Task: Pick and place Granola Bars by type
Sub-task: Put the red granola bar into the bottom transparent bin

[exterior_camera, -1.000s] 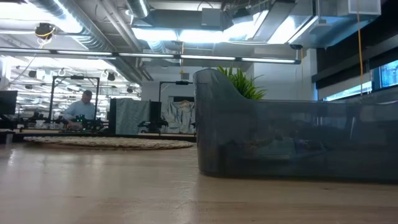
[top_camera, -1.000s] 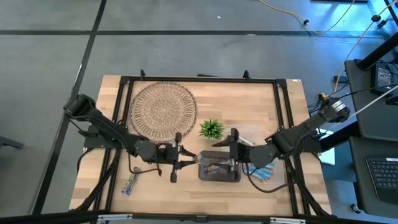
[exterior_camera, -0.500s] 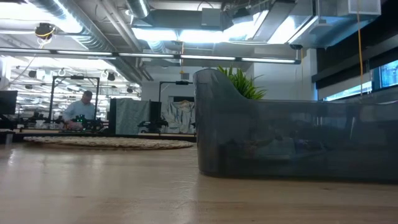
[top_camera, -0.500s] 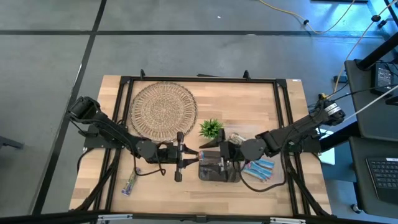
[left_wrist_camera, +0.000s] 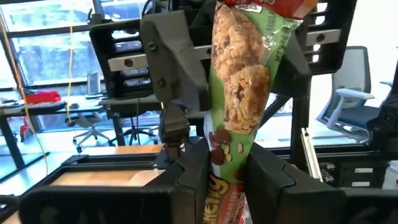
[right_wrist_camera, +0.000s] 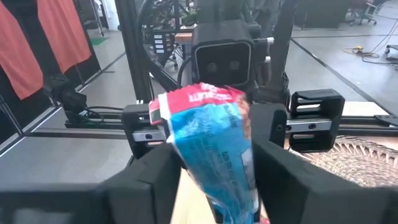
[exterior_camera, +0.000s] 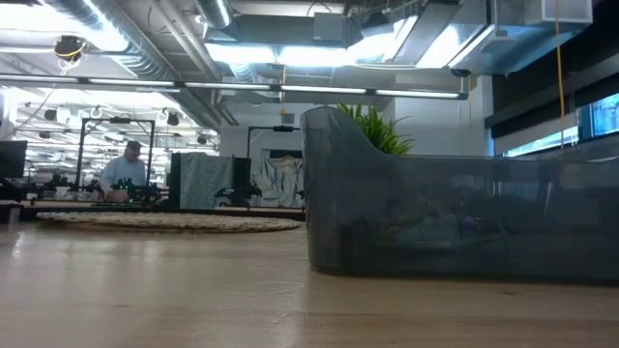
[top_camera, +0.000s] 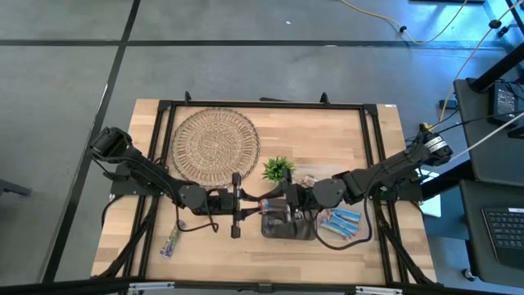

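One granola bar has a green wrapper with a red top end. It stands between my two grippers, above the table just left of the grey bin. My left gripper is shut on its lower end. My right gripper faces it from the right, with its fingers at the bar's sides. Blue bars lie in a clear tray right of the bin. Another green bar lies flat on the table at the near left. The low view shows neither gripper. My left gripper pinches the bar's narrow lower end between its two fingers, coming level from the table's left. The bar rises tilted from the fingers with its red end up, clear of the table. My right gripper comes level from the table's right. Its fingers lie against the bar's two long edges, below the red end.
A round woven mat lies at the far left and a small green plant stands behind the bin. Silver wrappers lie right of the plant. The bin holds a few bars. A black frame runs around the table.
My right gripper has gone toward the table's left, from above the bin to the bar held by my left gripper. The bar stays upright in the left gripper.
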Available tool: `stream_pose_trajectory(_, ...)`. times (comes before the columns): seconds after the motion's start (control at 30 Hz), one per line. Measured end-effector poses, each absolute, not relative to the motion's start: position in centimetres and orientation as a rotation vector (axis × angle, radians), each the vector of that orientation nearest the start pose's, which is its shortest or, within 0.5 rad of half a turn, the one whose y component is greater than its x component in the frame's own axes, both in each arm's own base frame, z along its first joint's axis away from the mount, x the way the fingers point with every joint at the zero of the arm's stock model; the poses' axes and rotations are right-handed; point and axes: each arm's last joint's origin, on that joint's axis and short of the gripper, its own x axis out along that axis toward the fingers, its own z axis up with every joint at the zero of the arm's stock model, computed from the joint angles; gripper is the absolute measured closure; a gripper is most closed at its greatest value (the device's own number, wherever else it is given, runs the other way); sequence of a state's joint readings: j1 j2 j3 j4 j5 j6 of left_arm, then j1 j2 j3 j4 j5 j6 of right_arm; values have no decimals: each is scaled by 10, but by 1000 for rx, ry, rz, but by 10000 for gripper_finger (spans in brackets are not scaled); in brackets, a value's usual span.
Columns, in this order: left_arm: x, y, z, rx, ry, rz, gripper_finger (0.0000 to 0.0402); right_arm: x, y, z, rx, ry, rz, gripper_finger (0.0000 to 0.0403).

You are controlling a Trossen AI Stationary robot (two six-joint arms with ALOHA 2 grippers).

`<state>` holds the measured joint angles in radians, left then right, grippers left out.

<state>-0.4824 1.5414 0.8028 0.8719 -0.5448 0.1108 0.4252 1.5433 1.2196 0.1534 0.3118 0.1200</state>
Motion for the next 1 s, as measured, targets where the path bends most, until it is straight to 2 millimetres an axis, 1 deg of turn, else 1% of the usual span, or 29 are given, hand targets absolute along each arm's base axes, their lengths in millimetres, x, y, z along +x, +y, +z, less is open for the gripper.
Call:
stream_pose_trajectory(0.1,295,-138,259,65,-111,76,326,330,140,330,56,166,103,245)
stream_pose_trajectory(0.2,295,-138,259,91,-111,77,326,330,139,330,42,165,103,264)
stream_pose_trajectory(0.3,295,-138,259,110,-110,78,323,330,140,330,38,165,103,274)
stream_pose_trajectory(0.43,295,-138,259,112,-109,79,311,330,140,330,38,165,104,276)
stream_pose_trajectory(0.57,294,-139,259,112,-110,76,284,330,140,330,39,165,104,277)
stream_pose_trajectory(0.73,292,-143,259,109,-105,105,231,330,140,330,40,166,104,277)
stream_pose_trajectory(0.9,286,-149,255,122,-53,229,183,328,139,331,37,177,102,277)
stream_pose_trajectory(1.0,281,-155,250,163,2,308,173,325,137,334,60,179,100,277)
